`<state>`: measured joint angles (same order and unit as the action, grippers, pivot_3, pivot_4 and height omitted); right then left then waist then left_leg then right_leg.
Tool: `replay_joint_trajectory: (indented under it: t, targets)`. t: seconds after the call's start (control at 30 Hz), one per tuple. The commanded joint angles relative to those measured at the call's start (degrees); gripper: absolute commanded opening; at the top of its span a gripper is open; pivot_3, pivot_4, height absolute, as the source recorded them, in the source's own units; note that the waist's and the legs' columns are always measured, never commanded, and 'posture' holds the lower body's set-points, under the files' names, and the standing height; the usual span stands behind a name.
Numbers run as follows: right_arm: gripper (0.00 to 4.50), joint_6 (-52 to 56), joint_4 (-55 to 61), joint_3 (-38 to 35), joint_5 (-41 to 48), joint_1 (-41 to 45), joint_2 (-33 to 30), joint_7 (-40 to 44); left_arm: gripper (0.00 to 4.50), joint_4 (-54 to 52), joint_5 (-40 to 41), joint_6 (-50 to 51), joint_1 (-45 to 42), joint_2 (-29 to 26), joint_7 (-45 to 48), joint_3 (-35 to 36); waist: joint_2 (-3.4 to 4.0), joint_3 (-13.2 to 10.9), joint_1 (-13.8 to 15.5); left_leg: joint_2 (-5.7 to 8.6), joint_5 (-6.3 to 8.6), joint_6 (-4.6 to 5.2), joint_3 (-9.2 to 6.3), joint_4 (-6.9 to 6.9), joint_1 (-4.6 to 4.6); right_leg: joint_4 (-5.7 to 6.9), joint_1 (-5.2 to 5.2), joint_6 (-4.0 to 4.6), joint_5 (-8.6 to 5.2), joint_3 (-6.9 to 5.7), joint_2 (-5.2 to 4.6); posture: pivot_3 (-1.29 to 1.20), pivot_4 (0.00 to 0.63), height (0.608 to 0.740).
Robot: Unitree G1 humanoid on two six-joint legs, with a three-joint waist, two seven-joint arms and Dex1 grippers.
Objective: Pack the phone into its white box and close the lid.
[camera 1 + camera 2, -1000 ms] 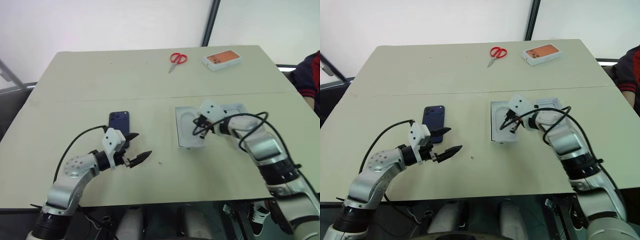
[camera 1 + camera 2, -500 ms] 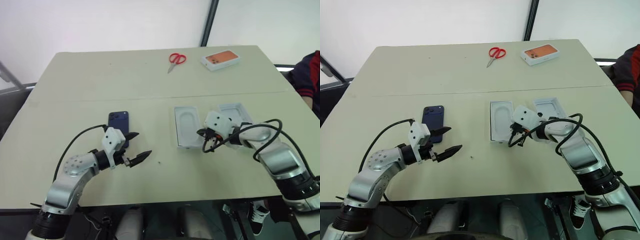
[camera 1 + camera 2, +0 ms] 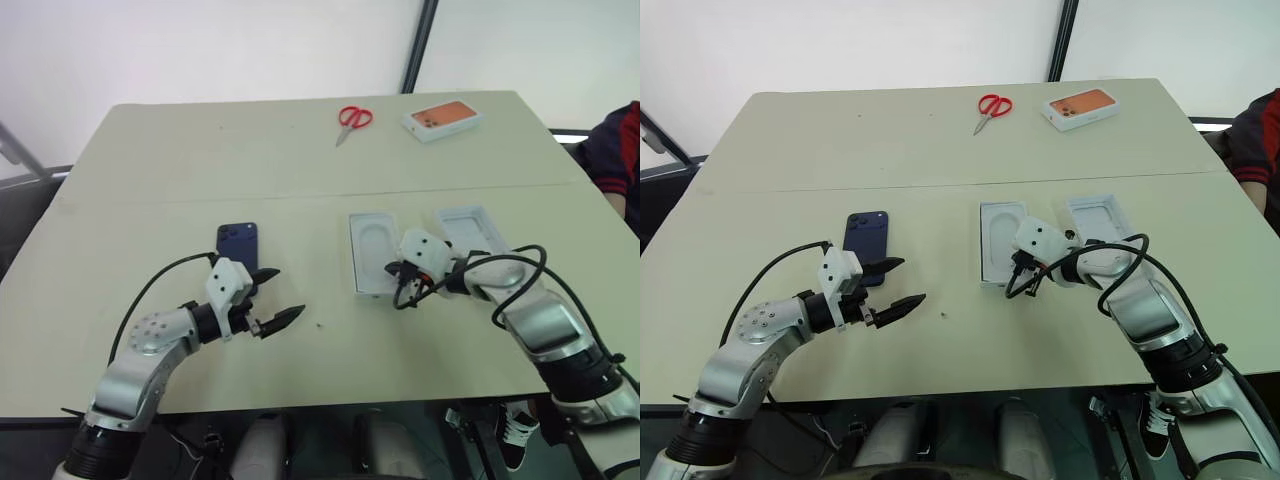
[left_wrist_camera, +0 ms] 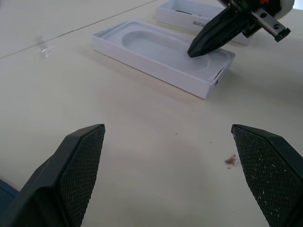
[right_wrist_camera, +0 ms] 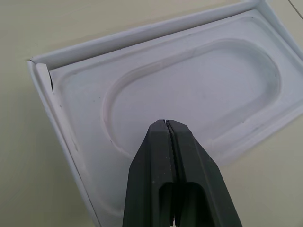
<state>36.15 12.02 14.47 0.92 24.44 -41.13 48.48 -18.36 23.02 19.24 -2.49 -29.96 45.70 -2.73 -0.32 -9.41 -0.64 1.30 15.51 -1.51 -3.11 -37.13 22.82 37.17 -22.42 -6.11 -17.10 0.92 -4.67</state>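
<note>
As laid out across the tan table, read from the robot's left to its right:

Phone: flat on the table, back up, camera cluster at the far corner; untouched, well apart from the white box.

Left gripper: spread wide, holding nothing; hovering over bare table just nearer than the phone, one finger close to the phone's near end, pointing toward the box.

White box: resting open on the table near the middle, long side running away from the robot, right of the phone.

Insert: white tray with an oval recess, seated inside the white box and covering its floor.

Right gripper: pinched fully together, gripping nothing; tips angled down over the near end of the insert, at the edge of the oval recess. Touching or just above, cannot tell.

Lid: lying open side up on the table just beside the box, on its right, slightly askew; partly hidden behind the right wrist and its cable.

Scissors: red-handled, lying at the far side of the table, well apart from the rest.

Orange-topped box: shut, at the far right of the table, beside the scissors.

Person's sleeve: dark with red, at the right edge past the table.
</note>
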Motion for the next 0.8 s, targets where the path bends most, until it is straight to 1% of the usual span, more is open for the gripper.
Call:
replay_joint_trajectory:
  t: [0.03, 0.27, 0.47, 0.63, 0.8]
  targets:
    - [0.03, -0.21, -0.36, 1.33, -0.11, 0.94, 1.55, 0.11, 4.50, -1.64, 0.10, -0.60, -0.16, 0.12, -0.18, 0.28, 0.00, 0.00, -0.01, 0.00, 0.00, 0.00, 0.00, 0.00, 0.00, 0.00, 0.00, 0.00, 0.00, 0.00, 0.00, 0.00, 0.150, 0.740]
    - [0.03, 0.40, -4.32, 4.20, -0.48, 4.07, 5.68, 0.46, 4.50, -1.25, -0.07, -0.80, -0.68, 0.59, -0.05, -0.28, 0.00, 0.00, -0.06, 0.00, -0.01, -0.01, 0.00, 0.00, -0.03, 0.02, 0.00, 0.00, 0.00, -0.01, 0.02, 0.00, 0.150, 0.740]
    - [0.03, 1.40, -5.09, 4.32, 0.17, 5.38, 7.33, 1.62, 4.50, -1.31, -0.15, -0.98, -0.43, 0.78, -0.17, -0.25, 0.00, 0.00, -0.13, 0.00, -0.01, -0.02, 0.00, 0.00, -0.04, 0.03, 0.00, 0.00, 0.01, -0.01, 0.02, 0.00, 0.150, 0.740]
    - [0.03, 0.57, -6.32, 2.01, -0.23, 8.01, 7.22, 0.71, 4.50, -1.65, -0.08, -0.89, -0.10, 0.77, -0.40, -0.16, 0.01, 0.00, -0.13, -0.01, -0.02, -0.03, -0.01, 0.00, -0.06, 0.07, 0.00, 0.00, 0.01, -0.01, 0.02, 0.00, 0.150, 0.740]
    - [0.03, -0.69, -10.19, -0.07, -1.16, 12.18, 6.35, -1.09, 4.50, -1.69, -0.01, -0.79, 0.07, 0.60, -0.33, -0.09, 0.02, -0.01, -0.10, 0.01, -0.03, -0.05, 0.01, 0.00, -0.05, 0.06, -0.02, 0.00, 0.01, 0.00, 0.02, 0.00, 0.150, 0.740]
